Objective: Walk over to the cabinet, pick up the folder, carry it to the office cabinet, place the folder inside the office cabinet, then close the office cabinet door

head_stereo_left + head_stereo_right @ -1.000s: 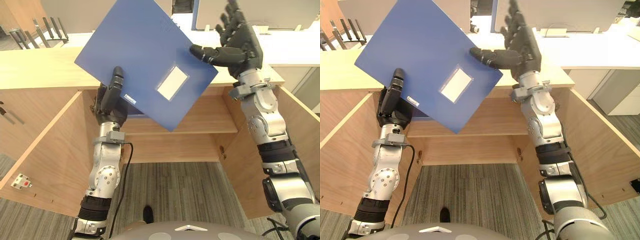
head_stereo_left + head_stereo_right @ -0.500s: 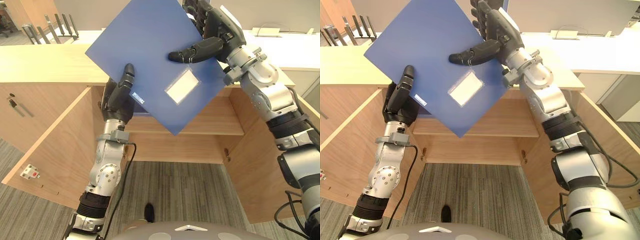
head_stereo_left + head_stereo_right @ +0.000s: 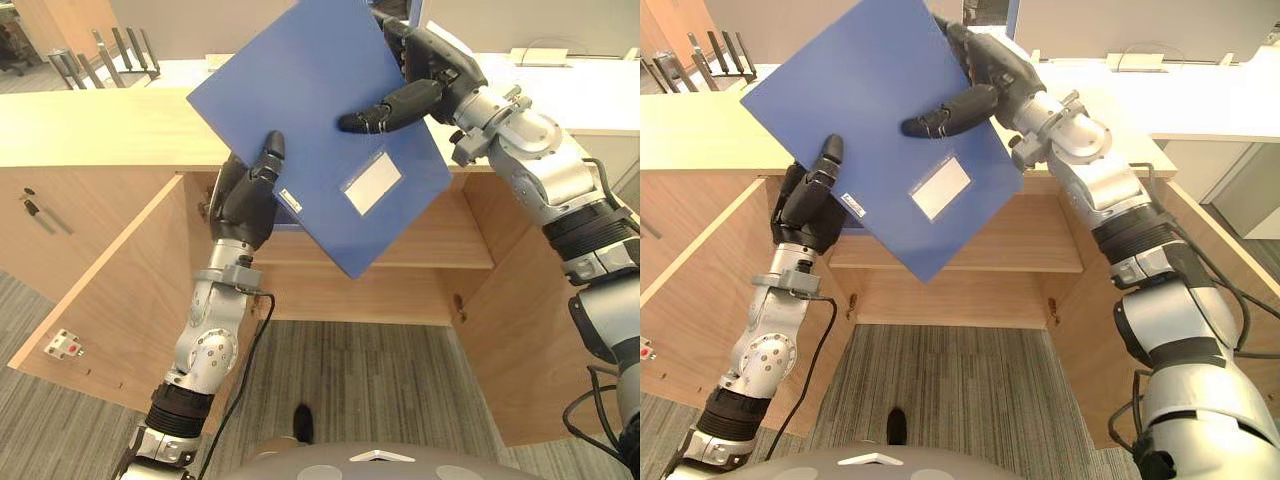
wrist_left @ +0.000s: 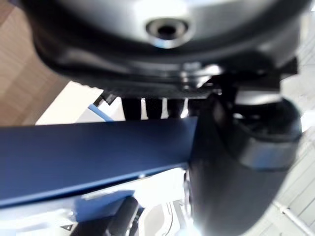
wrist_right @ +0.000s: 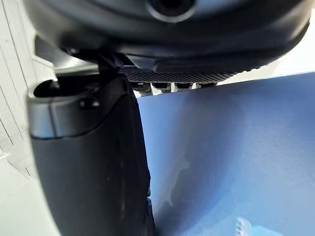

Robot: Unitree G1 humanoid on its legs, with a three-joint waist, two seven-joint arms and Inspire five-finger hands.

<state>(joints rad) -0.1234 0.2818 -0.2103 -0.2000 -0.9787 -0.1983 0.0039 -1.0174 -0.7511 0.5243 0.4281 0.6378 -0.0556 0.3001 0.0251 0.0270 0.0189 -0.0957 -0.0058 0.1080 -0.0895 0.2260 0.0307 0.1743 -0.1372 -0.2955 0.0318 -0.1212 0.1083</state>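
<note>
One blue folder (image 3: 310, 110) hangs tilted in the air before the open office cabinet (image 3: 420, 240), a corner pointing down towards the shelf; the left hand (image 3: 245, 195) pinches its lower left edge, thumb on the front; the right hand (image 3: 432, 70) clamps the upper right edge likewise; the cabinet doors (image 3: 110, 290) stand open over grey carpet (image 3: 380, 380).

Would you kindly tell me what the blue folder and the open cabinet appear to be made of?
The folder looks like stiff plastic or coated board, matte blue: no sag though pinched by the left hand and right hand, with a clear label pocket. The cabinet looks like light wood-grain laminate or veneer, matte, with even grain lines.
</note>
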